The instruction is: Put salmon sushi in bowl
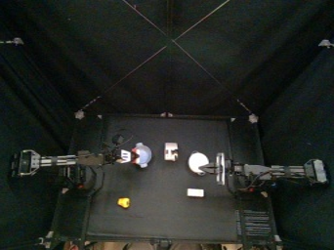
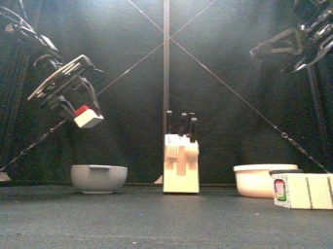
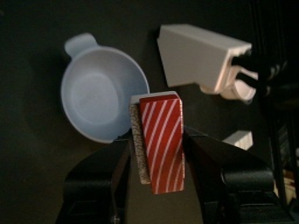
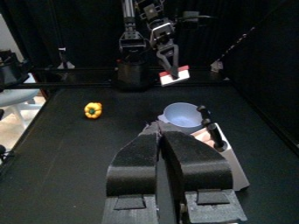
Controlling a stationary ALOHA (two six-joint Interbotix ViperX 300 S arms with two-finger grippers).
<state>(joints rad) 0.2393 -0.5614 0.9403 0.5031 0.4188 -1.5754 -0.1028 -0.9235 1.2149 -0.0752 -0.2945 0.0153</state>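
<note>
Left tool (image 3: 162, 162) grips the salmon sushi (image 3: 162, 140), held in the air above the bowl (image 3: 103, 92) at left of frame. Knife block (image 2: 180, 163) stands centre. The top and right wrist views show the yellow pepper (image 4: 93, 109). Right tool (image 4: 172, 179) is closed.

I see a dim scene with light falling from above, the black curtains (image 2: 235, 107) swallowing it, the near views slightly soft.

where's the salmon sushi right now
The salmon sushi is held in the left end effector, in the air at the table's left side, above the gray bowl.
</note>
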